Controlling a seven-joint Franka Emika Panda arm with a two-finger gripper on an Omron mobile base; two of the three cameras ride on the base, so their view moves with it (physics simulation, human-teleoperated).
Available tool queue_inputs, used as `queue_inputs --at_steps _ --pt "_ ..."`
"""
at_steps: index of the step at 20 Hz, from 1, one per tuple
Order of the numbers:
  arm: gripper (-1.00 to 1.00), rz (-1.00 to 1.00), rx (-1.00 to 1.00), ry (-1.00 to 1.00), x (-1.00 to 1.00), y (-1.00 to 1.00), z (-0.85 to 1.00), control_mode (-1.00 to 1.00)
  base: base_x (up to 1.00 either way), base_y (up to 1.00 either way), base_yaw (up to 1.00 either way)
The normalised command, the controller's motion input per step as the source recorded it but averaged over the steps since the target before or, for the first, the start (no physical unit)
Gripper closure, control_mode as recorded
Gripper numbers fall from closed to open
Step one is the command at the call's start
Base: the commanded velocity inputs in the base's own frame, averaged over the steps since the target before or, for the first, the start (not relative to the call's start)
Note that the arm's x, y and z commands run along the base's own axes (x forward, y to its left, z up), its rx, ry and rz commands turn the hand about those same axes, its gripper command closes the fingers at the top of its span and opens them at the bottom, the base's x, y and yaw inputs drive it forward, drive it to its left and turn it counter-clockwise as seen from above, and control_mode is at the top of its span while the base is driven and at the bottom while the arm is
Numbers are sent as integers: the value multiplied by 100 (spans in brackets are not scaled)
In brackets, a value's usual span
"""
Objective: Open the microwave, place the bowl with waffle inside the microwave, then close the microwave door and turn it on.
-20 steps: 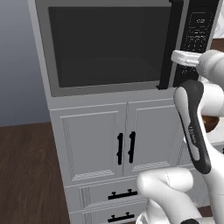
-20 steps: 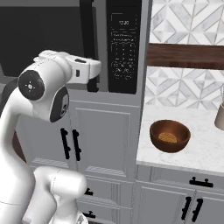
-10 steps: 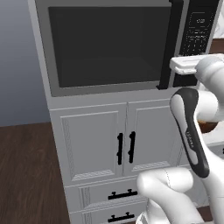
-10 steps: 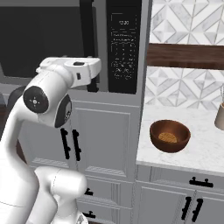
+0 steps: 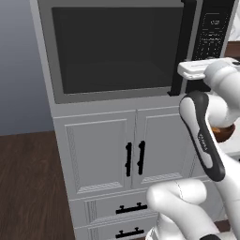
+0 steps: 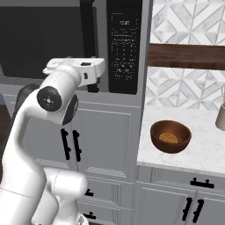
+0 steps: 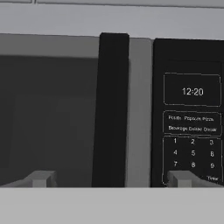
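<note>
Lining up my hand (image 7: 109,178), fingers spread wide and empty, on tall black vertical bar handle (image 7: 111,109) of shut grey-framed glass microwave door (image 5: 117,49). I advance square, straddle bar, close, pull. Reddish-brown wooden bowl with waffle (image 6: 170,136) waits near bench left edge.

arm: we are swinging our elbow down and outward while our wrist levels off | gripper (image 7: 109,178): we are easing it closer to the door handle (image 7: 111,109), which is now standing straight ahead between our spread fingertips (image 7: 41,178) | base: we are not driving
</note>
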Motion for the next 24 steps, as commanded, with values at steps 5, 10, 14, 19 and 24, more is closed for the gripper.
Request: queue_inputs --at_steps 5,10,14,19,24 --pt "-100 2 0 0 34 0 -10 -100 0 0 0" --pt "-100 0 0 0 33 0 -19 -100 0 0 0" --pt "-100 0 0 0 25 8 -15 -100 0 0 0" --pt "-100 0 1 0 17 0 -10 -100 0 0 0" --pt "-100 0 0 0 27 0 -5 -100 0 0 0"
